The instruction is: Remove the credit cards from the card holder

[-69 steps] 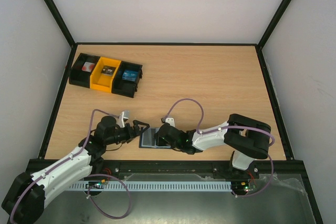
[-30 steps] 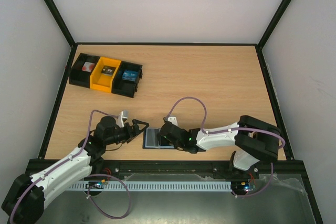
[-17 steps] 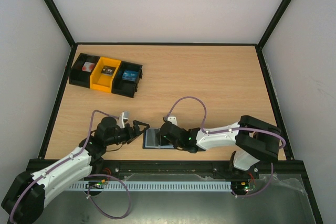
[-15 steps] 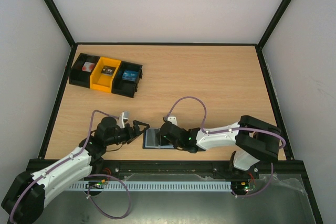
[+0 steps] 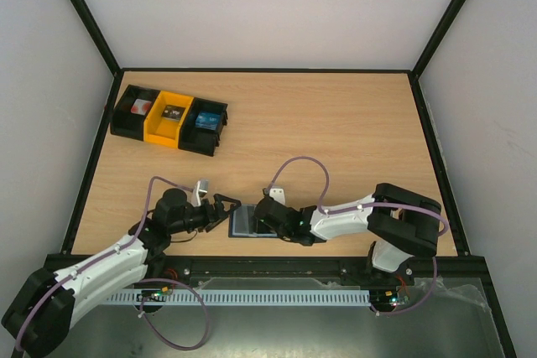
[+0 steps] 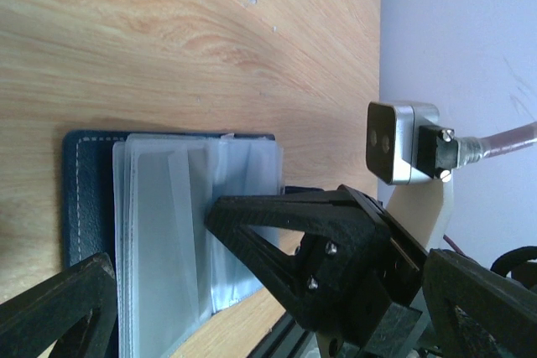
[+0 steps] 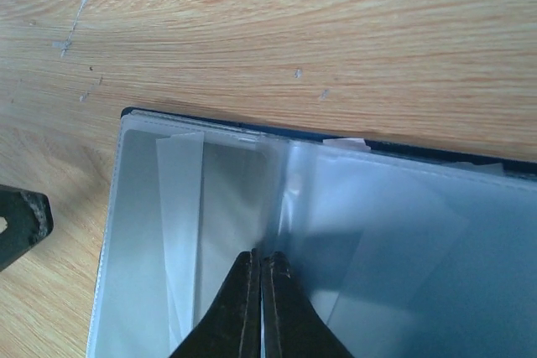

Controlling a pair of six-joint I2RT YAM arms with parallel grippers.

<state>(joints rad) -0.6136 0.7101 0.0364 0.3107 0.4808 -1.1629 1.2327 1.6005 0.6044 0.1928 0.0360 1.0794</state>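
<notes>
- Pale wood bench (image 5: 336,123) with white walls around it. The card holder (image 5: 246,222) lies open and flat near the front edge, between the two arms and well apart from the black-and-yellow row of bins (image 5: 170,119) at the far left.
- It is open like a little book. The dark blue cover is underneath, and a stack of clear plastic sleeves (image 7: 193,232) is fanned over it.
- The right tool (image 7: 261,256) is down on those sleeves with its jaws closed tight together, the tips meeting at the fold where one sleeve overlaps the next. I cannot tell whether a sleeve edge or a thin card is caught between them.
- The left tool (image 5: 228,209) hangs just beside the holder's left edge with its jaws spread wide, holding nothing and not touching the holder.
- To my eye this is an early step, working at the sleeves to get at a card. Apart from the cards in the bins, I cannot see any card that has come free.
- The next move looks delicate:
  - The right tool needs a real bite on a card's edge rather than on slippery plastic, then a pull along the sleeve's opening.
  - The left tool is well placed to press down on or clamp the cover, so the holder does not slide or lift with the pull.
</notes>
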